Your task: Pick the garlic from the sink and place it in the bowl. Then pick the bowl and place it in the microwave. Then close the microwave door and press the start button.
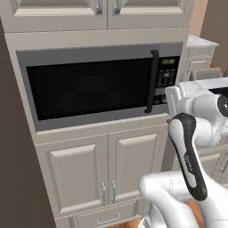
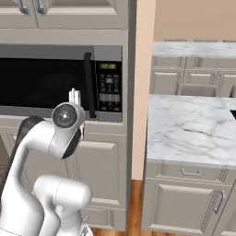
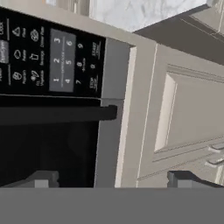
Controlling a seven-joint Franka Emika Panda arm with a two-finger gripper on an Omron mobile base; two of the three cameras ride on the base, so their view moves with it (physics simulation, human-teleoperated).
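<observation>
Microwave (image 1: 98, 87): sat built into the pale cabinet column, below the upper cabinets (image 1: 102, 11) and above the lower cabinet doors (image 1: 104, 171).
Microwave door (image 1: 89, 89): lay flush with the steel frame, shut, its dark glass giving no view inside (so the bowl and the garlic could not be made out).
Door handle (image 1: 152, 82): a vertical black bar at the door's right edge, just beside the keypad; in the hand view it ran sideways as a dark bar (image 3: 57, 113).
Keypad panel (image 2: 109, 87): black, at the microwave's right end, green display at its top; the hand view showed its number pad (image 3: 61, 61) close up.
End effector (image 3: 111, 180): fingers spread wide and empty, the two dark tips (image 3: 43, 179) at the lower edge of the hand view, one in front of the dark glass, the other in front of the lower cabinet door (touching nothing visible).
Arm (image 1: 191, 133): stood before the microwave's right end, hand near the handle and keypad.
Counter (image 2: 189, 129): marble-topped, to the right of the cabinet column, well apart from the microwave.
</observation>
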